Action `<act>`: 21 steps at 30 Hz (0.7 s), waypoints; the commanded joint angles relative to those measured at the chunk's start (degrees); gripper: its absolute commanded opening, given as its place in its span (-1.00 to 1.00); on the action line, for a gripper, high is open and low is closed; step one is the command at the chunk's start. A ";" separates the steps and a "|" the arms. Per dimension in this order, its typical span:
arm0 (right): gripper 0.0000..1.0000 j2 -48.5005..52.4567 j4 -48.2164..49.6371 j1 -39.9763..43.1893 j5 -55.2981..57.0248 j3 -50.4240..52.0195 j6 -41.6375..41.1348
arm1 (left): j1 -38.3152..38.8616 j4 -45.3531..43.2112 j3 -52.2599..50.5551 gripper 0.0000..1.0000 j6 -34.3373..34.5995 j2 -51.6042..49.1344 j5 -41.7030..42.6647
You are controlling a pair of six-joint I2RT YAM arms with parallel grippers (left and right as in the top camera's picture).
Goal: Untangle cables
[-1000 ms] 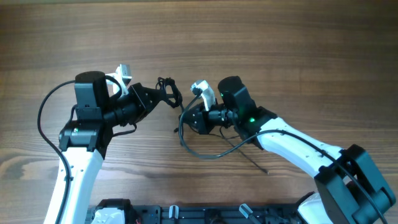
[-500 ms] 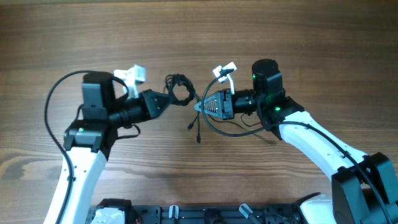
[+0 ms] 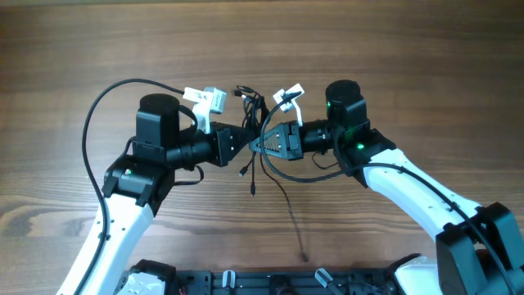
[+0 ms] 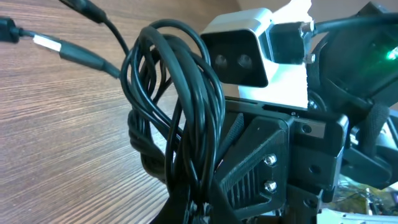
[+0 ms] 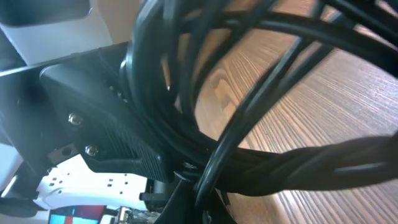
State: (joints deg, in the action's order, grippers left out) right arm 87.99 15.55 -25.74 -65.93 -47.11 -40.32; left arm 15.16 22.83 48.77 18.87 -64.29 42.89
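Note:
The cables (image 3: 253, 101) are a tangled bunch of thin black cords held up in the middle of the table. My left gripper (image 3: 247, 141) and right gripper (image 3: 259, 144) meet tip to tip there, each shut on the bunch. Loose ends hang down to short plugs (image 3: 255, 182), and one long strand (image 3: 293, 217) trails toward the front edge. The left wrist view shows the cables' coil (image 4: 177, 99) rising out of my left gripper (image 4: 198, 211), with two plug ends (image 4: 74, 55) at the upper left. Thick loops of the cables (image 5: 205, 93) fill the right wrist view above my right gripper (image 5: 193, 186).
The wooden table (image 3: 426, 65) lies under both arms. The thick black cable of the left arm (image 3: 102, 106) arcs out to the left. A black rail (image 3: 246, 280) runs along the front edge.
My left gripper has moved right and met the right gripper, both carrying the bunch. The coil now sits above the tips, and one long strand has dropped toward the front edge.

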 commanded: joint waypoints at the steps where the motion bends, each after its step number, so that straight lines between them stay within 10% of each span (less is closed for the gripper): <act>1: -0.91 -0.87 0.87 2.05 7.48 -0.13 -0.42 | 2.21 4.02 0.85 -0.92 -5.27 0.20 8.96; 21: -0.91 -0.87 8.04 5.92 6.47 -0.13 -13.90 | 2.67 4.61 0.85 -0.92 -6.86 -2.40 8.79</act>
State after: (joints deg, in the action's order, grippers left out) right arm 87.94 21.61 -19.79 -63.61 -46.41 -50.24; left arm 16.47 27.20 49.17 13.56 -65.36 47.88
